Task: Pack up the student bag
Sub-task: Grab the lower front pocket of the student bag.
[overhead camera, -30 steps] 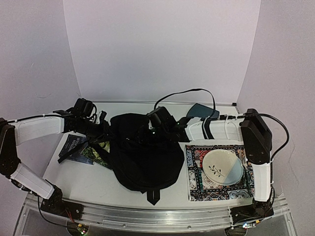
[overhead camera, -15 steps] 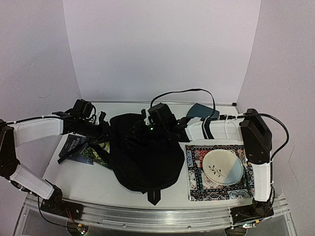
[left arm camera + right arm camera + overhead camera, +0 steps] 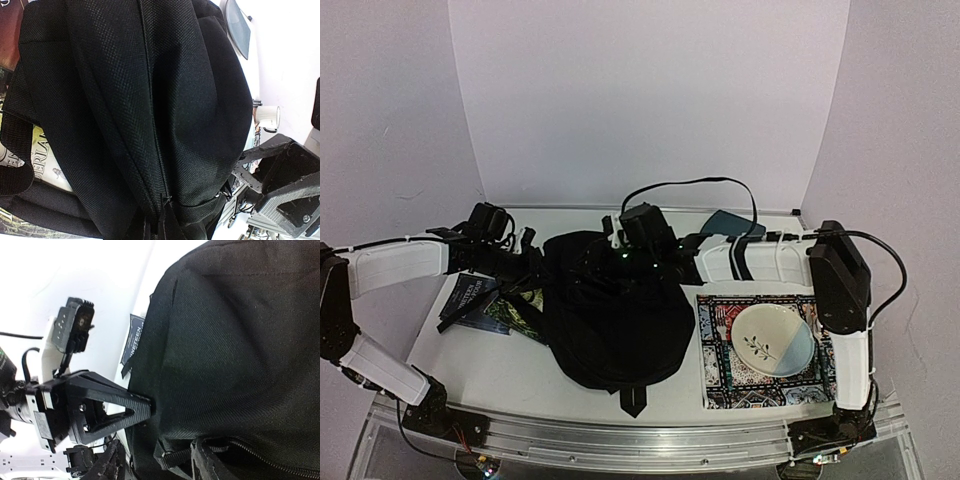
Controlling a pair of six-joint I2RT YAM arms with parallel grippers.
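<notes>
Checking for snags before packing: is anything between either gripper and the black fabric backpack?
Nothing visible. The left gripper meets the large black fabric backpack at its left edge; the right gripper is against its far end.

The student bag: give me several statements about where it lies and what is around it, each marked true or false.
1. The student bag lies between the books and the plate. True.
2. The plate is inside the bag. False: it rests on the patterned mat, right of the bag.
3. The right tool is at the bag's far part. True.
4. The bag stands upright. False: it lies flat on the table.
</notes>
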